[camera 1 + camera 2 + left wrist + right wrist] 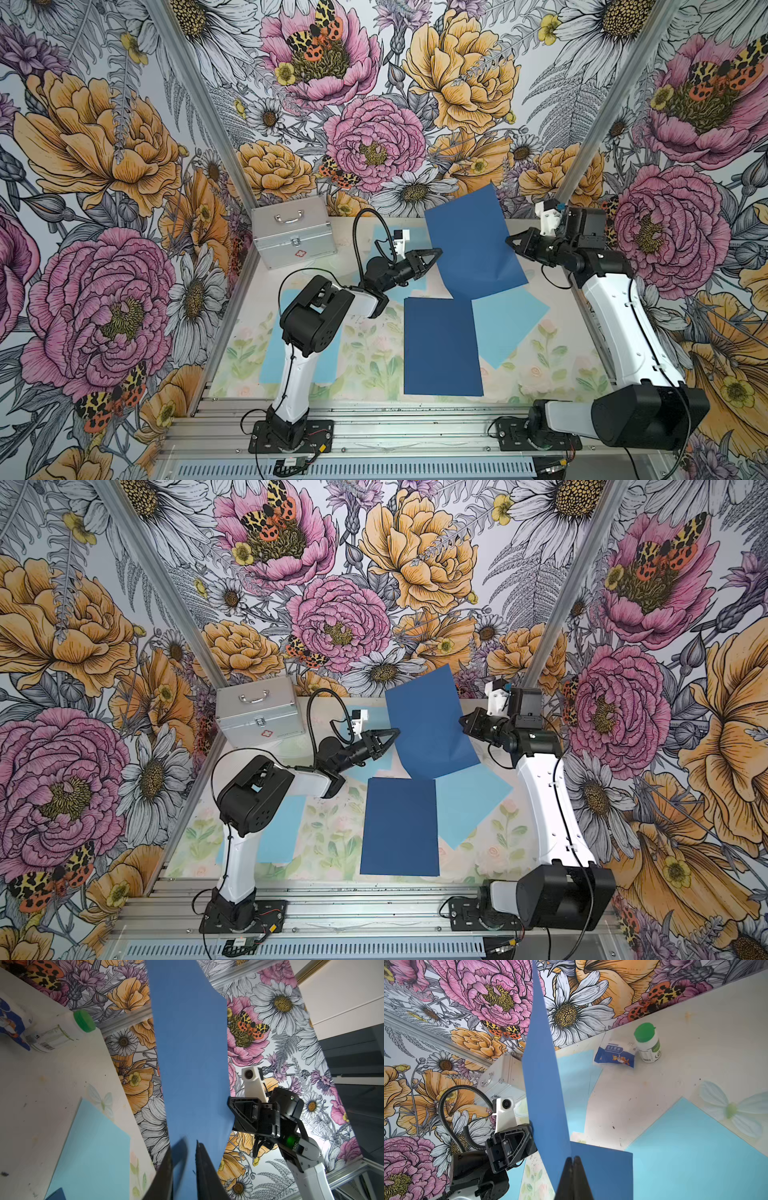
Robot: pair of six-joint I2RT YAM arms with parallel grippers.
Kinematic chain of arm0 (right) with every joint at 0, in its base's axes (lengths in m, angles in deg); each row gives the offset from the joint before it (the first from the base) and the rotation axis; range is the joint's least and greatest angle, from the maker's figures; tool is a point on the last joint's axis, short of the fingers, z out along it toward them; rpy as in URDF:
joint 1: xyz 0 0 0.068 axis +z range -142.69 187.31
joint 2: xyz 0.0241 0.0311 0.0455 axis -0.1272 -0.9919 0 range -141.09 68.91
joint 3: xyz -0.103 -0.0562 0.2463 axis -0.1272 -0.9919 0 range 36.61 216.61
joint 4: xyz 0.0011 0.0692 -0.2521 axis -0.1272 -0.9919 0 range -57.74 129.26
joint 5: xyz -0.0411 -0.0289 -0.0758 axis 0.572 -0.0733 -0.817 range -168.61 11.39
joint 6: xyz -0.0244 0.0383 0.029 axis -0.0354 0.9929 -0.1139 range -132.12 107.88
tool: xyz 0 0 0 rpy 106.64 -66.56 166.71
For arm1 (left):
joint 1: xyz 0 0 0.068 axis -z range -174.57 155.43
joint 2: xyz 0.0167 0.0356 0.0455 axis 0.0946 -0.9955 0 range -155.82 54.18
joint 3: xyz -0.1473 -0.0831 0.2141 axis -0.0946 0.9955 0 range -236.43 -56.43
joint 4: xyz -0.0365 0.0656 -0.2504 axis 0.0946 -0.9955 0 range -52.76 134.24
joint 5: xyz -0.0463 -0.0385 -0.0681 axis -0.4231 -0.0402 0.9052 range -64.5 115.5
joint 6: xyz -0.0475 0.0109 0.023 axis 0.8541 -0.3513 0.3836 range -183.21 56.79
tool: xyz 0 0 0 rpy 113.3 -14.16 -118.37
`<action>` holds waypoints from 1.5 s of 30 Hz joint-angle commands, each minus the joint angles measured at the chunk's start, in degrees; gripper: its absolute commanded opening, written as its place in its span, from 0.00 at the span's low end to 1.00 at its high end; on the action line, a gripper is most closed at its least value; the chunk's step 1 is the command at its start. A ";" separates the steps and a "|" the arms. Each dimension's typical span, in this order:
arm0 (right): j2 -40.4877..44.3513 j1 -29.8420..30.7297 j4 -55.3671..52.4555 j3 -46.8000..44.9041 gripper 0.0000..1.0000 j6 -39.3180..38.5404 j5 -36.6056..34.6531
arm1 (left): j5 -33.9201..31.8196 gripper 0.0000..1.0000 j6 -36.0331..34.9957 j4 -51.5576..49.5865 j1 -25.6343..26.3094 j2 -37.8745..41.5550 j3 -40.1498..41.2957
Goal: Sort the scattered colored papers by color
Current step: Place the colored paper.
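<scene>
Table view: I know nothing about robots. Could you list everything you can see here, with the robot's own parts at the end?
dark blue sheets: 2; one lifted at the back, one flat front centre
light blue sheets: at least 3, all flat; front left, right of centre, back, left of centre
case: 1, silver, back left
packet: 1, blue and white, at the back
bottle: 1, white with green cap, beside the packet
table: 1, pale floral print
walls: bold flower paper, all round
arms: 2, white and black; left, right
left hand: black, fingers narrowly apart around the lifted sheet's edge
right hand: black, shut on that sheet's opposite edge
</scene>
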 commanded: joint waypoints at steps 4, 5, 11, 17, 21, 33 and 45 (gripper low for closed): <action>1.67 -1.32 2.76 -1.97 0.00 1.09 2.51 | 0.75 0.06 -7.15 -7.92 0.56 5.91 -0.09; 1.81 -1.44 2.89 -2.30 0.00 1.14 2.51 | 0.90 0.03 -7.36 -8.76 0.61 6.11 -0.35; 2.29 -2.77 2.63 -3.01 0.28 0.30 1.91 | 2.06 0.00 -12.54 -23.12 1.23 10.33 -2.14; 2.83 -7.12 -2.22 -3.60 0.78 1.09 -8.64 | 4.82 0.00 -21.12 -60.99 1.27 18.22 -5.19; 3.00 -8.37 -5.15 -4.36 0.85 0.44 -12.93 | 10.19 0.00 -25.34 -73.43 0.27 20.08 -0.81; 7.82 -0.71 -4.44 -13.74 0.00 -0.63 -11.49 | -0.42 0.00 -34.04 -82.92 2.79 14.11 7.38; 10.30 14.18 6.83 -34.14 0.00 5.56 -16.38 | -10.86 0.00 -29.18 -80.76 4.86 20.10 10.09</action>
